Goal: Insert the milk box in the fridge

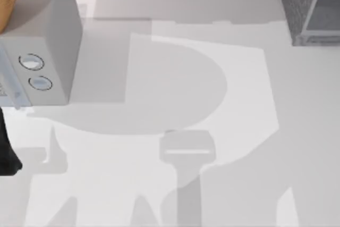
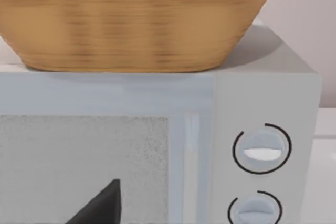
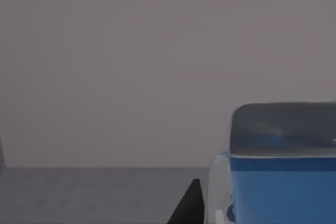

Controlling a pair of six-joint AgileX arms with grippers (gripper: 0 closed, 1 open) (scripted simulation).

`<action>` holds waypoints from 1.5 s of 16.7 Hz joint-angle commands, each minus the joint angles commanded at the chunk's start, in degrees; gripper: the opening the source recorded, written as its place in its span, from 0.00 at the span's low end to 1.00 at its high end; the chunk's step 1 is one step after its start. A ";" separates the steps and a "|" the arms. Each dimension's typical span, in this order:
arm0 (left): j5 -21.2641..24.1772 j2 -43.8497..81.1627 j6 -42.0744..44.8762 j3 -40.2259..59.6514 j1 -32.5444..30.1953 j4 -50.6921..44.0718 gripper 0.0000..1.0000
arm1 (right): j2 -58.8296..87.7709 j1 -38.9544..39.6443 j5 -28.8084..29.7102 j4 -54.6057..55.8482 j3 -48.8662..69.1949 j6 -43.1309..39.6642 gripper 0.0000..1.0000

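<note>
Milk box: seen close in the right wrist view, a blue carton with a grey glossy top panel, right beside a dark fingertip; whether it is gripped or merely near cannot be told
Right pincer: state cannot be told from these views
Left pincer: a dark fingertip hangs before the microwave door; its state also cannot be told
Left arm: a dark part sits at the table's left edge, below the microwave
Fridge: dark speckled cabinet with a paler door panel, at the table's far right corner
Handling, as a judgement: the carton is likely light, with stiff but crushable walls and smooth faces that may slip; best taken across two opposite flat sides at mid-height, with moderate squeeze
Writing: none legible on the carton here; the microwave shows two round dials with no readable marks
Other: a woven basket rests on top of the microwave
</note>
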 joint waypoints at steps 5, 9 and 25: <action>0.00 0.00 0.00 0.00 0.00 0.00 1.00 | 2.96 0.74 0.68 -4.77 7.71 -0.02 0.00; 0.00 0.00 0.00 0.00 0.00 0.00 1.00 | 3.77 1.01 0.88 -6.12 9.38 0.00 0.00; 0.00 0.00 0.00 0.00 0.00 0.00 1.00 | 3.77 1.01 0.88 -6.12 9.38 0.00 1.00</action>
